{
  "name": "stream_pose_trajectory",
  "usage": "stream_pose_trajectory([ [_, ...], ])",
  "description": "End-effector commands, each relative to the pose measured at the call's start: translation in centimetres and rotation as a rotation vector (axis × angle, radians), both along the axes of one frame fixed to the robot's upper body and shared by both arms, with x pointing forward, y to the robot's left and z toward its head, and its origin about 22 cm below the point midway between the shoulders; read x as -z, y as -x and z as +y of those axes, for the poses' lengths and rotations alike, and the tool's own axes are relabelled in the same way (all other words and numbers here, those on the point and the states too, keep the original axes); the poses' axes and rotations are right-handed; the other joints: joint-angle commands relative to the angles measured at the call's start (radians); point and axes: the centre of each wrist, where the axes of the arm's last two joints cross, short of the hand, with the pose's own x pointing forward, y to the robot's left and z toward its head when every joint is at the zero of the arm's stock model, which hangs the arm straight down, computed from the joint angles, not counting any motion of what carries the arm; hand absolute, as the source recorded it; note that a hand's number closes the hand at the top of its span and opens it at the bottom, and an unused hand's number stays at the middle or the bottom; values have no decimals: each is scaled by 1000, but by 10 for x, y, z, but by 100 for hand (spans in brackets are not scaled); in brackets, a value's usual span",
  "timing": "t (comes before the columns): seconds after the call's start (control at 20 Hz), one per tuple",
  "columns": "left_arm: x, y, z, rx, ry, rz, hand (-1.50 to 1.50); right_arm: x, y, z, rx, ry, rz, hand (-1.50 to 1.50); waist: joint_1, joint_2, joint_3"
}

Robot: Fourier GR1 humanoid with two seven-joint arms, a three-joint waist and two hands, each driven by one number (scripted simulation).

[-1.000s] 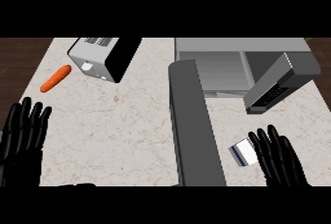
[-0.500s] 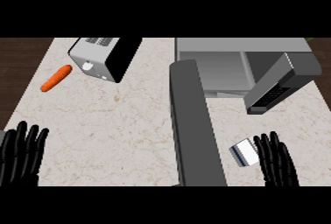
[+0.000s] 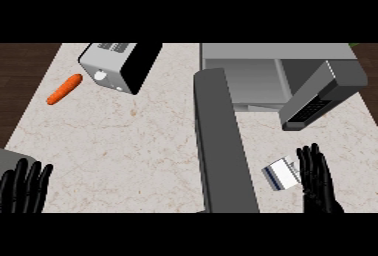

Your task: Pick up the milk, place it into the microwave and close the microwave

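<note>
A pale, speckled stone worktop [image 3: 133, 150] fills the head view. The small white and blue milk carton [image 3: 279, 175] sits on it at the lower right, between the long grey door [image 3: 221, 150] of the microwave and the black right hand [image 3: 317, 182]. The right hand comes in from the lower edge with its fingers straight and pointing away from the robot. It is released and grasps nothing. Its fingers lie just beside the carton's right edge, and it cannot be told whether they touch it.

The grey microwave [image 3: 251, 80] stands at the upper right with its door swung wide open, so the door reaches down the middle of the worktop towards the robot. The cavity shows behind it, and a dark keypad panel [image 3: 314, 107] sits on the microwave's right side. The carton is outside the microwave, well apart from the cavity.

The black left hand [image 3: 22, 190] rests at the lower left corner, fingers straight and up, holding nothing. At the upper left stands a silver and black toaster [image 3: 118, 67], with an orange carrot [image 3: 64, 90] lying near it to the left.
</note>
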Motion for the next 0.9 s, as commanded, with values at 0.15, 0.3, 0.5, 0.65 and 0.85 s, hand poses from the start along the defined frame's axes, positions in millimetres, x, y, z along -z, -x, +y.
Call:
stream_pose_trajectory([
  [0.15, -3, 5, -7, 0, -2, 14, -150, 24, -8, -7, 52, -15, 16, -150, -2, 0, 0],
  [0.3, -3, 25, 3, 17, -1, 9, -150, 25, -24, -24, 93, 20, 56, -150, 4, 0, 0],
  [0.5, 2, 10, -6, 11, 3, 10, -150, 67, -21, -44, 141, 47, 44, -150, -1, 1, 1],
  [0.65, 6, 11, -16, 30, -9, -4, -150, 64, -30, -68, 166, 65, 47, -150, 1, 1, 0],
  [0.85, 8, 18, -4, 21, -5, -11, -150, 92, -27, -74, 150, 70, 87, -150, 3, 1, 0],
])
